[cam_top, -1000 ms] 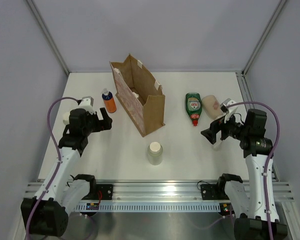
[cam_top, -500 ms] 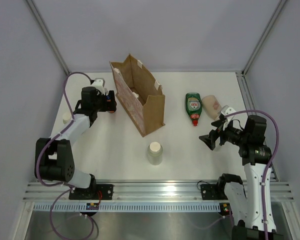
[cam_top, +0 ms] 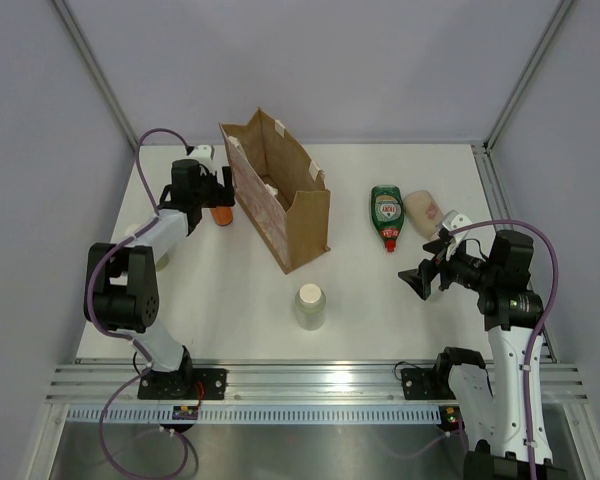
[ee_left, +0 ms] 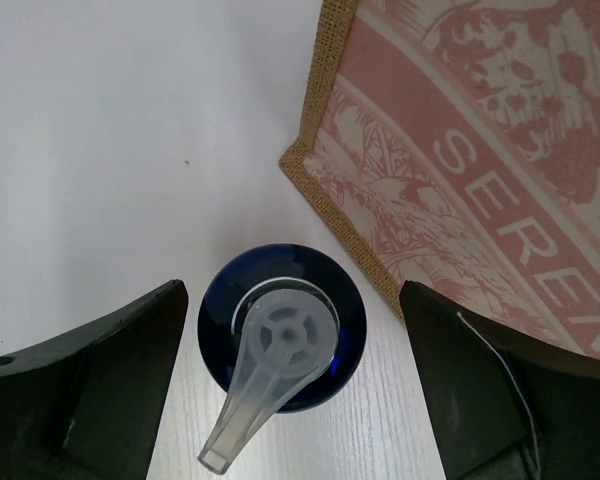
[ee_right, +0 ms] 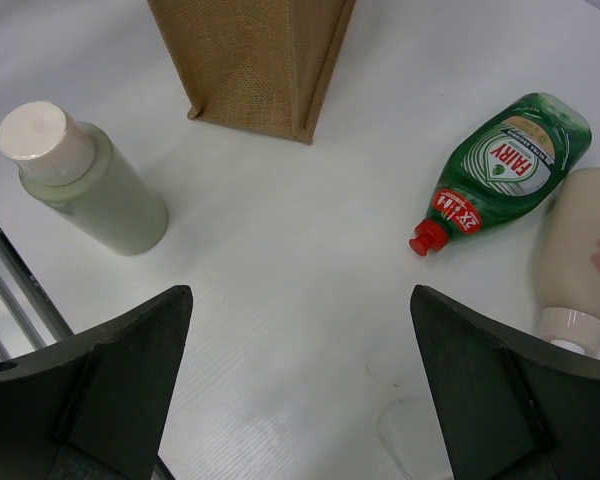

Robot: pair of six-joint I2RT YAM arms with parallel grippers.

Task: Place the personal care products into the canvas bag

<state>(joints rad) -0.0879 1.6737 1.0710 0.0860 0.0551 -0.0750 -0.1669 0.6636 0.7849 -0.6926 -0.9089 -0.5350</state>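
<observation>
Left wrist view: grasp step, left end effector (ee_left: 292, 295) released astride orange bottle (ee_left: 330, 310) beside canvas bag (ee_left: 460, 150); next, clench, lift. Right end effector (ee_right: 300, 300) released.

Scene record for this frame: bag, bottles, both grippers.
bag: upright, top open
orange bottle: upright, just left of bag's patterned side
left gripper: open, jaws either side of orange bottle's cap, not closed
cream bottle: upright, in front of bag
green bottle: lying right of bag
peach bottle: lying right of green bottle
right gripper: open, holding nothing
</observation>
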